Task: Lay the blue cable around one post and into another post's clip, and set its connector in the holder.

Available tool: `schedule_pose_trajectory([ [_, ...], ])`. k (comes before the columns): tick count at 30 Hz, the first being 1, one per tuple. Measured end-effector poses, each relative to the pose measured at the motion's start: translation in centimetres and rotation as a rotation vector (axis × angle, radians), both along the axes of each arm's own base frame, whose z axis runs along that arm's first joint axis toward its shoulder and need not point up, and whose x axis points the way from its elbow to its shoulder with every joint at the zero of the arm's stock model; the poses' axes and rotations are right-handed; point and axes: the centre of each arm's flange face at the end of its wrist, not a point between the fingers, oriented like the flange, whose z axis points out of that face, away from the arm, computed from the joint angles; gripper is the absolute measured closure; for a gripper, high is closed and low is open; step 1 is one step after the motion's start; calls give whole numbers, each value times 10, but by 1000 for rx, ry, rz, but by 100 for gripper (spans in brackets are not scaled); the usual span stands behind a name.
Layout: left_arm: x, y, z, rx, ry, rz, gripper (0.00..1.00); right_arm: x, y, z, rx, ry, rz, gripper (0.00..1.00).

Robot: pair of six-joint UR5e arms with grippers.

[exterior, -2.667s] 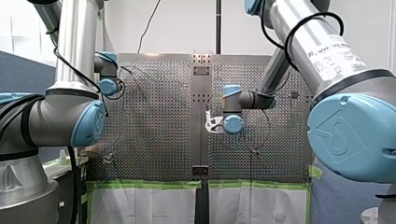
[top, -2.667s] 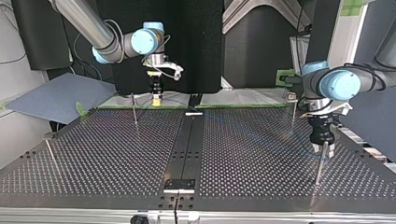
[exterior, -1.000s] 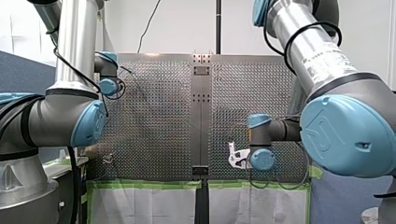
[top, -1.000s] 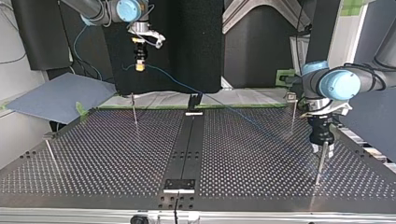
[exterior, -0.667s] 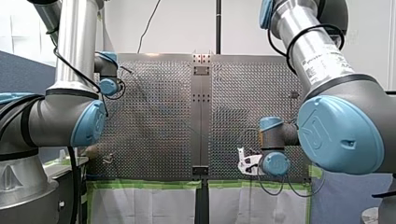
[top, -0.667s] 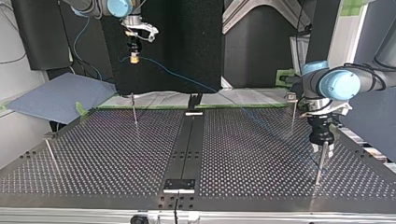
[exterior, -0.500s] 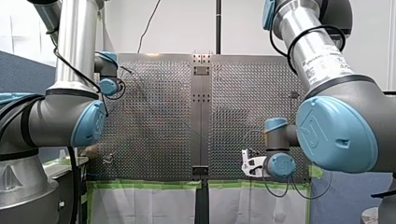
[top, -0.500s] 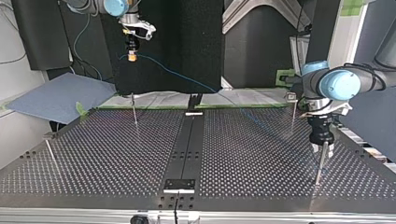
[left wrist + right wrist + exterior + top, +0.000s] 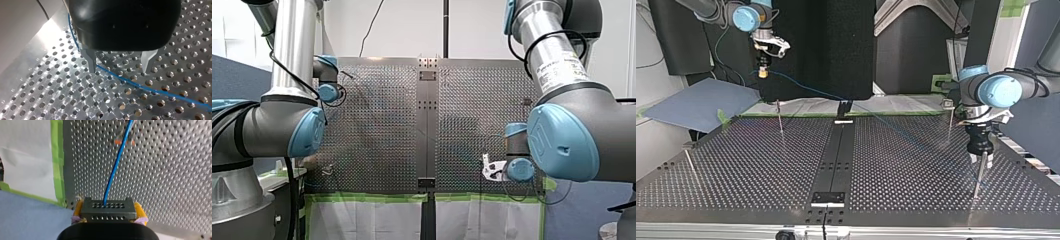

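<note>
The blue cable point(image 9: 811, 89) runs from my right gripper point(image 9: 763, 73), high at the top view's far left, across the table to my left gripper point(image 9: 981, 156) at its right. In the right wrist view, the yellow-padded right gripper point(image 9: 108, 213) is shut on a dark grey connector point(image 9: 108, 208), and the cable point(image 9: 117, 163) leads straight ahead over the perforated plate. In the left wrist view, my left gripper point(image 9: 119, 71) stands open just above the table. The cable point(image 9: 130, 82) lies on the holes under and between its metal fingers point(image 9: 91, 61).
Thin metal posts stand on the perforated table point(image 9: 761, 165): one point(image 9: 780, 117) at the back left of the top view, one point(image 9: 690, 165) at the left edge, one point(image 9: 949, 120) at the back right, and one point(image 9: 978, 176) right under my left gripper. Green tape point(image 9: 57, 162) edges the plate.
My right gripper has carried the connector out past the table's far edge, up and to the top view's left, drawing the cable out. My left arm has stayed still.
</note>
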Motion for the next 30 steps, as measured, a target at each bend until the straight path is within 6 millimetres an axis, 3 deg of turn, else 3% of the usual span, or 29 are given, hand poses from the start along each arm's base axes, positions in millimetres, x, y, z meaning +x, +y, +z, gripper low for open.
schedule_pose_trajectory([
  [14, 1, 0, 1, 2, -2, 0, 10, -49, -42, 6, -25, -27, -121, 100],
  [21, 1, 0, 2, 2, -2, 0, 10, -78, -54, -4, -22, -16, -168, 100],
  [30, 1, 0, 3, 3, 1, -1, 10, -79, -69, -4, -33, 14, -153, 100],
])
